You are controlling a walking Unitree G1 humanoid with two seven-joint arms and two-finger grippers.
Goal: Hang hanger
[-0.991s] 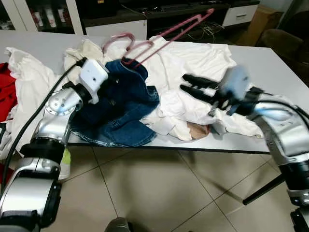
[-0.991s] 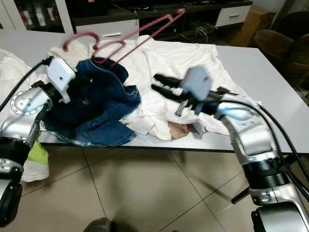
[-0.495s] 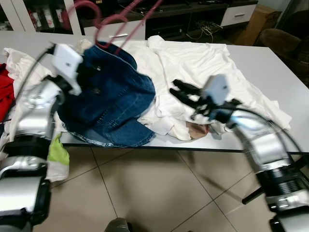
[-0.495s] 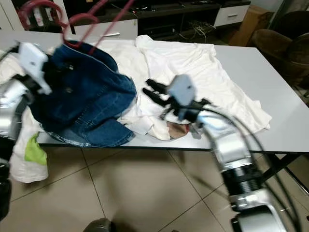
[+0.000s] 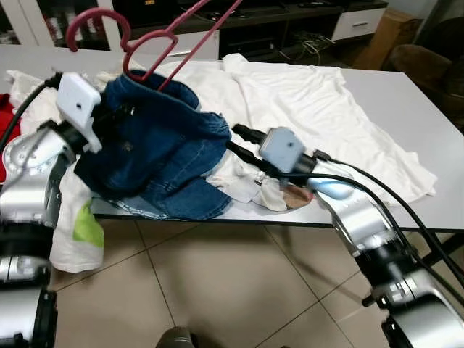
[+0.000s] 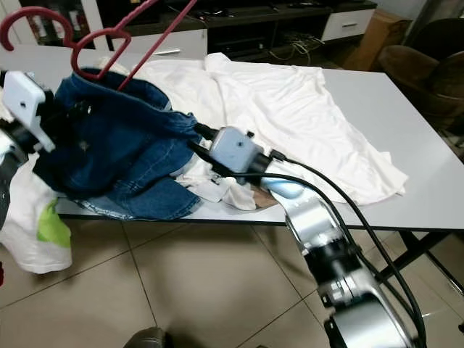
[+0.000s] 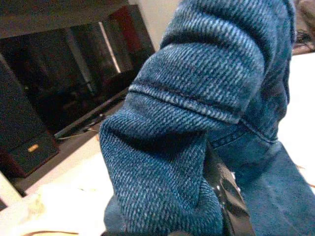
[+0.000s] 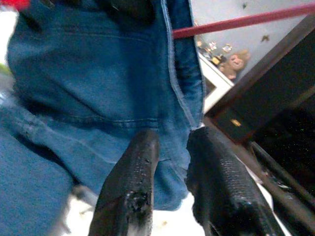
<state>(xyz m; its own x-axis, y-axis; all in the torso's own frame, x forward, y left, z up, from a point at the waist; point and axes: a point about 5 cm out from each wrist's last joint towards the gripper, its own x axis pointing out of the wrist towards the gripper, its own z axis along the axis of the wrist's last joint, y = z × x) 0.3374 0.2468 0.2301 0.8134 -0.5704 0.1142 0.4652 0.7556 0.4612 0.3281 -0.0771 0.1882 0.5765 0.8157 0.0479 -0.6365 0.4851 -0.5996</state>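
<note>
A: Where is the left tool?

B: The left tool (image 7: 224, 196) is buried in the blue denim garment (image 5: 163, 148), held up over the bench's (image 5: 406, 109) near left corner. One black finger (image 7: 231, 201) shows against the cloth in its wrist view; I cannot tell whether it is clenched or released.

A: And the right tool?

B: The right tool (image 8: 167, 167) reaches across to the denim's edge. Its two fingers (image 8: 130, 182) stand slightly apart, tips at the hem, with no cloth plainly pinched between them.

A: The hanger?

B: The red hanger (image 5: 145, 40) sticks up out of the top of the denim, tilted, its hook (image 5: 94, 22) toward the robot's left and its long bar slanting up and away.

A: What lies around them?

B: White clothes (image 5: 304, 94) are spread over the bench behind the denim. A white cloth with a green patch (image 5: 83, 228) hangs beneath the left arm, above the tiled floor (image 5: 217, 290).
</note>
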